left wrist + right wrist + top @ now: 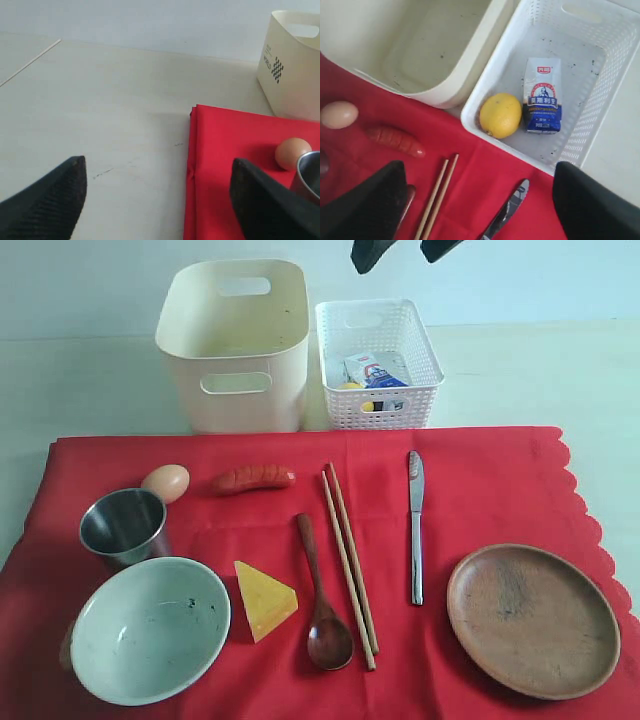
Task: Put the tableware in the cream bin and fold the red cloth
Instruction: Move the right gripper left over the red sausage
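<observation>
Grippers: left gripper and right gripper both spread wide, holding nothing
Bin: cream bin just behind the cloth, looks empty
Tableware: cup, bowl, spoon, chopsticks, knife and plate all lying on the red cloth
Cloth: spread out, not folded
Progress: basically zero, whole job left imo

Pale table against a plain wall
The smooth cream top runs back to a bare, faintly blue-white surface; the light is soft and even, with weak shadows, a few small dark scuffs and a thin straight line.
</observation>
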`<action>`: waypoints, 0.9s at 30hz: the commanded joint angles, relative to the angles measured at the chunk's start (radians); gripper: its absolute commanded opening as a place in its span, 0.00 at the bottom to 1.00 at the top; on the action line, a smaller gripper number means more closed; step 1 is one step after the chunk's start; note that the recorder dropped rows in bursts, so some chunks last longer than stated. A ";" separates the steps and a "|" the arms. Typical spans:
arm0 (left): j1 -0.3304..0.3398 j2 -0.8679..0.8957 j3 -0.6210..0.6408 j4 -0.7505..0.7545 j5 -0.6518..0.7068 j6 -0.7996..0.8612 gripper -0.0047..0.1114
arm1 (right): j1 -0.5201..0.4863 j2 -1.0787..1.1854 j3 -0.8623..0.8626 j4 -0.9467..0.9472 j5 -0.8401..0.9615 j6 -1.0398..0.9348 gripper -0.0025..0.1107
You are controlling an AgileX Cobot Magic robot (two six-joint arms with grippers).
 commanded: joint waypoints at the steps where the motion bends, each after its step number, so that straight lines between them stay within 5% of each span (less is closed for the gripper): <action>1: -0.003 -0.005 0.002 -0.002 -0.010 -0.004 0.69 | -0.002 -0.048 0.000 0.073 0.010 -0.006 0.69; 10: -0.003 -0.005 0.002 -0.002 -0.010 -0.004 0.69 | 0.028 -0.084 0.000 0.189 0.010 -0.062 0.69; 27: -0.003 -0.005 0.002 -0.002 -0.010 -0.004 0.69 | 0.270 -0.081 0.000 0.185 0.010 -0.090 0.69</action>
